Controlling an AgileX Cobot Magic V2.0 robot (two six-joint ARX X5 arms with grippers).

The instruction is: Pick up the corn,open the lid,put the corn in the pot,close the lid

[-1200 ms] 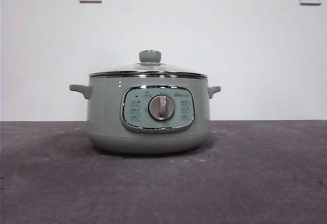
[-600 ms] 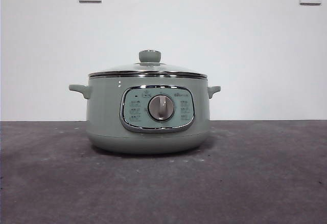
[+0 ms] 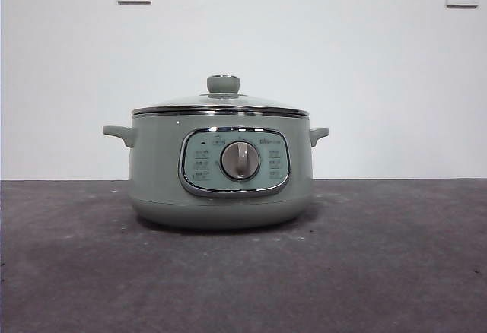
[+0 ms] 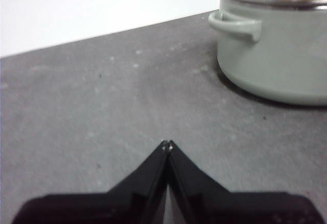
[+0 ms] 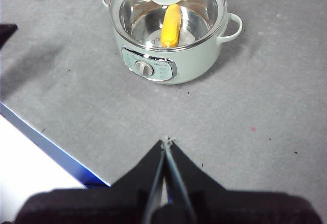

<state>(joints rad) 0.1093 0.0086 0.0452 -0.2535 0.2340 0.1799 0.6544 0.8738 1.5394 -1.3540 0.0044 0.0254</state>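
We are holding the left gripper (image 4: 167, 144) pinched closed and empty above bare grey table (image 3: 396, 272) beside the pot (image 3: 156, 173), lid (image 5: 168, 12) sitting closed, corn (image 5: 171, 25) lying inside, right gripper (image 5: 166, 141) likewise closed, empty, hovering well clear near the table's edge.

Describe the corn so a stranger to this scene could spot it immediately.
Find the sage-green pot standing on the grey table. Look down through its glass lid: the corn lies inside on the shiny steel floor. It is the only orange-yellow thing there, a smooth elongated cob.
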